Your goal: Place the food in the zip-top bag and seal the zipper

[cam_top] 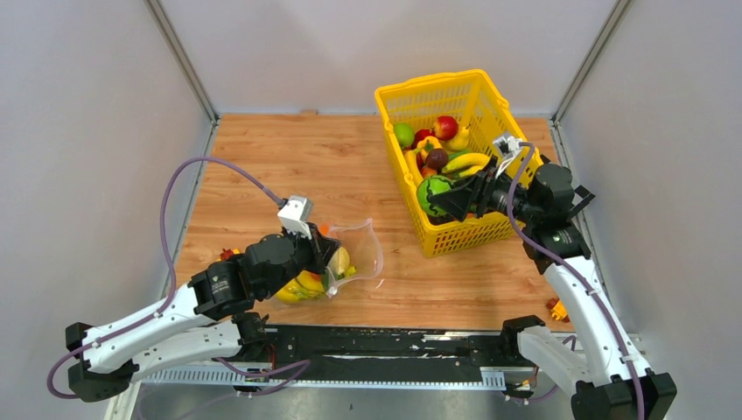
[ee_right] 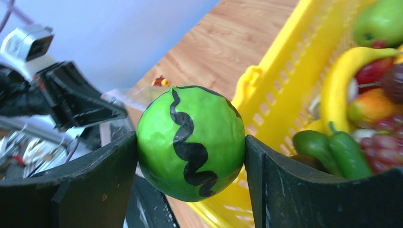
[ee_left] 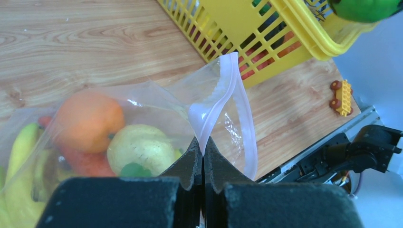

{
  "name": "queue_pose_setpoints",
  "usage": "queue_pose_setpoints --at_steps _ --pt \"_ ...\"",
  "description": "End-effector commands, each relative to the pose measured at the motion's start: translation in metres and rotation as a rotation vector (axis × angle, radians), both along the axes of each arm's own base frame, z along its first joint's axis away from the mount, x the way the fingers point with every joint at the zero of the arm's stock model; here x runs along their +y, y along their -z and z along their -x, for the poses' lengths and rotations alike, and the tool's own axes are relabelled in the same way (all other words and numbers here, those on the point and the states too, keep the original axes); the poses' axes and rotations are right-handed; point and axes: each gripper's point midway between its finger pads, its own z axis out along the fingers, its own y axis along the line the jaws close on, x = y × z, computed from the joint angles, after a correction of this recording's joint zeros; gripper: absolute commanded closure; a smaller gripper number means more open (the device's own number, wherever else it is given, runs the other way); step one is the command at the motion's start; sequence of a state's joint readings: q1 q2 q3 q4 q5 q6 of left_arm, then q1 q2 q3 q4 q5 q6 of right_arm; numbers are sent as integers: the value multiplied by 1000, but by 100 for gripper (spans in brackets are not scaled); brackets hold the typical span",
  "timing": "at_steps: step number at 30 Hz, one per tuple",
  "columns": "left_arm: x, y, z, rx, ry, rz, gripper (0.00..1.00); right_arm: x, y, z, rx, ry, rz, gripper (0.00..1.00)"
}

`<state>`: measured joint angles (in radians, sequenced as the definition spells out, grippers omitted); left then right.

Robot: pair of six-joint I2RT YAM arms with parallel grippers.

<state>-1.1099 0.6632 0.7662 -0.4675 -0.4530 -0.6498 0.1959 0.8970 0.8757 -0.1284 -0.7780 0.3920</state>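
The clear zip-top bag (cam_top: 354,254) lies on the wood near the left arm, mouth open toward the basket, holding an orange (ee_left: 89,118), a pale lemon (ee_left: 140,148) and bananas (ee_left: 19,161). My left gripper (ee_left: 203,151) is shut on the bag's whitish zipper (ee_left: 216,102) and holds that edge up. My right gripper (ee_right: 191,156) is shut on a green toy watermelon (ee_right: 191,142) with a black zigzag, held above the near end of the yellow basket (cam_top: 442,241). More food (cam_top: 442,140) lies in the basket.
The yellow basket (ee_right: 280,95) stands at the back right, with bananas, apples and green pieces inside. A small orange toy (cam_top: 558,308) lies by the right arm's base. Another small red piece (cam_top: 229,254) lies left of the bag. Grey walls close three sides.
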Motion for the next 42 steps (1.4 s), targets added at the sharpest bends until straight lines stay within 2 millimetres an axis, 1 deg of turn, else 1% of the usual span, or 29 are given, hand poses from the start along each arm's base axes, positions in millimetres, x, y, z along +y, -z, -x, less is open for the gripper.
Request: queue_pose_setpoints --at_steps 1,4,10,11,16,24,26,28,29,30,34,38,42 --pt "-14 -34 0 -39 31 119 100 23 -26 38 -135 -250 -7 51" --pt "-15 -38 0 -45 36 109 100 38 -24 57 -173 -359 19 50" --pt "-18 -38 0 -41 44 114 100 74 -8 90 -205 -540 102 51" --pt "-18 -37 0 -39 42 115 100 79 -7 93 -208 -553 108 51" --pt "-17 -39 1 -39 43 121 100 98 10 88 -167 -542 154 51" --pt "-22 -45 5 -58 89 120 100 119 32 90 -133 -525 216 53" --pt "-23 -45 4 -59 92 121 100 121 38 84 -113 -481 243 53" --pt "-25 -46 4 -60 99 117 100 121 47 76 -73 -407 307 55" --pt "-26 -47 5 -60 106 115 100 121 50 75 -70 -390 329 56" --pt "-27 -46 5 -58 109 112 100 123 51 79 -76 -394 333 56" --pt "-26 -47 5 -62 105 119 100 129 49 74 -115 -307 316 56" --pt "-25 -55 5 -81 111 132 100 133 39 63 -156 -185 272 55" --pt "-26 -68 9 -103 143 150 100 144 26 69 -239 -165 243 53"
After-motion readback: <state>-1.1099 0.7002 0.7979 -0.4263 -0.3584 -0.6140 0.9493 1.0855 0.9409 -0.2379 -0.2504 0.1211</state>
